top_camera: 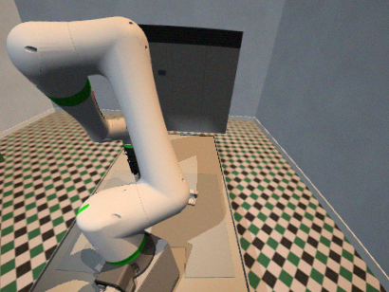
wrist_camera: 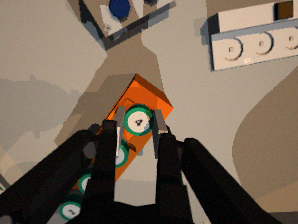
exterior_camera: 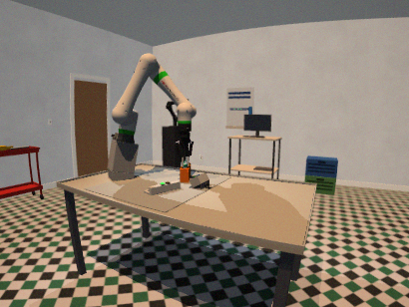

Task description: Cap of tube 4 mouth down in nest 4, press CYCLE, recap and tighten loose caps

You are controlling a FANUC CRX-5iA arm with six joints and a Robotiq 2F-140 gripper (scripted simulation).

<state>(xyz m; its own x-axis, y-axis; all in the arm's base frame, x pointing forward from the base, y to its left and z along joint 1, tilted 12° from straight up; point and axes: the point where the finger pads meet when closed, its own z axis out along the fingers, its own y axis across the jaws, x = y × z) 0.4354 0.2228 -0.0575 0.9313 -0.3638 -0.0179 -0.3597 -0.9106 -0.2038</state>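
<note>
Though hidden from above, fingers on cap 4 (wrist_camera: 138,121)

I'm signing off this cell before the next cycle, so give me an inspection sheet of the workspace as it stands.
Surface: tan table with lighter mats under the job's things.
Job's things: orange decapping station holds green-ringed caps; cap 4 sits on its tube at the end. Cap tray shows three nests, all without caps. Blue key on the console at the wrist view's top edge.
Clutter: nothing seen.
Gripper: gripper shut on cap 4, one finger on each side of it.
Cables: nothing seen.
Surroundings: red cart, door, monitor on a stand, blue crate, dark cabinet.
</note>
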